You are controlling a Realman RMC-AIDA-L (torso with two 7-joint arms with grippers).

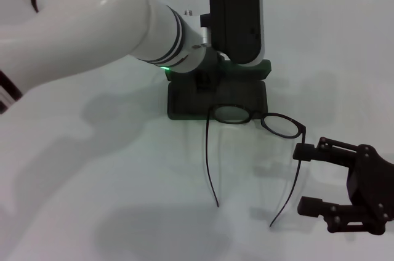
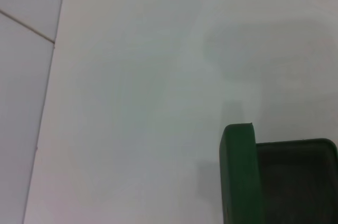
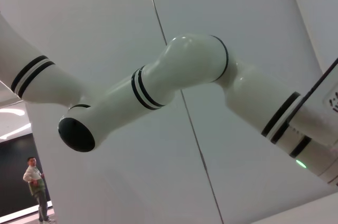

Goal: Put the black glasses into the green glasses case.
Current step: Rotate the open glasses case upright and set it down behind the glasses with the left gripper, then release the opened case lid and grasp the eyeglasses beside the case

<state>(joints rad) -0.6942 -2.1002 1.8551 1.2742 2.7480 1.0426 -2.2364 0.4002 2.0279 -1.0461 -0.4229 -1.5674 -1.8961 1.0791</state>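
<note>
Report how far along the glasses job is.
Done: the case stands open under the left gripper. In hand: the right gripper, jaws open, sits beside the right temple of the glasses, not gripping. Left: the glasses lie on the table, front against the case; lift and stow.

Black glasses (image 1: 258, 118), dark green glasses case (image 1: 237, 96), white table (image 1: 111, 181), white arm (image 1: 80, 21) banded in black.
</note>
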